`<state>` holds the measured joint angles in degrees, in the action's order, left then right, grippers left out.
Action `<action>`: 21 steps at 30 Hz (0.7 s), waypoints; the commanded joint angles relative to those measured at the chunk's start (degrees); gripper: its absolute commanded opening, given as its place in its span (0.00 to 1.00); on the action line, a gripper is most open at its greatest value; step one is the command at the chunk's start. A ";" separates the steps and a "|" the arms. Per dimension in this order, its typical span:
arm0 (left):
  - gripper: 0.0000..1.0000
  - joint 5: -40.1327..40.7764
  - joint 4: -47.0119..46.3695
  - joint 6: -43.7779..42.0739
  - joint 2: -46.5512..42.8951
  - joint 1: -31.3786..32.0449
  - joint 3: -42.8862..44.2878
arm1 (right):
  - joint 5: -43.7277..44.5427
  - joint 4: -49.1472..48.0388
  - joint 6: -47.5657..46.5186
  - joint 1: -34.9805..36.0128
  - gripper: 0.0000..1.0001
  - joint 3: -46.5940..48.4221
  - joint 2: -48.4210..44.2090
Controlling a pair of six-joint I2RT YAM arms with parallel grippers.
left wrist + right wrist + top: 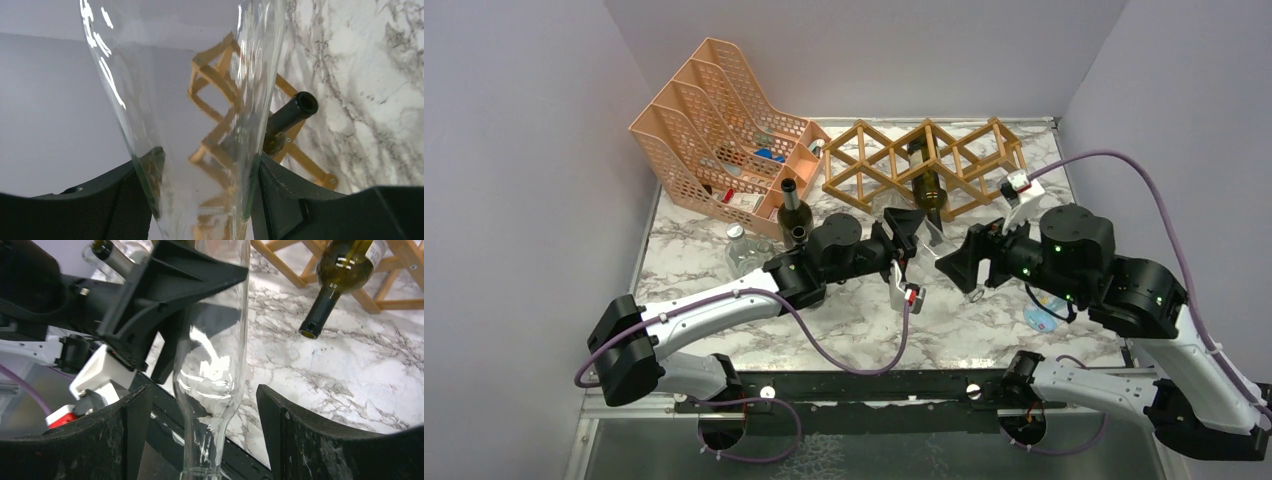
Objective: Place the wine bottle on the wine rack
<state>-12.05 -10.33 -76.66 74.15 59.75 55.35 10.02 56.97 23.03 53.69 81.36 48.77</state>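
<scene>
A clear glass wine bottle [190,100] [934,240] is held off the table between both arms. My left gripper [200,185] is shut on its body, a black finger [125,200] pressed to each side. In the right wrist view the bottle's neck [212,390] runs down between my right gripper [205,412], which is open with a gap on both sides. The wooden wine rack [924,160] stands at the back, just beyond both grippers [904,245] [969,265]. A dark green bottle [929,185] lies in one cell, neck toward me [345,265].
A peach perforated file organizer [724,120] stands at the back left. Two dark bottles [794,210] stand upright beside it, and a small clear plastic bottle [742,250] is in front. A light blue item [1044,318] lies under the right arm. Walls close in both sides.
</scene>
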 commanded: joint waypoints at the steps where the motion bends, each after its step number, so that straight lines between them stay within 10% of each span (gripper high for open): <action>1: 0.00 0.45 -1.42 -10.41 -0.67 -0.01 3.54 | -0.35 -0.21 -0.55 0.32 0.78 -2.75 0.22; 21: 0.00 1.05 0.11 -12.50 1.01 -0.20 6.43 | 2.66 -7.00 4.80 0.36 0.62 -11.24 2.51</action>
<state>-11.42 -6.92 -89.93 76.20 59.70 58.81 10.22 53.04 25.32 53.69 71.02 51.75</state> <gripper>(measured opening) 0.616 0.684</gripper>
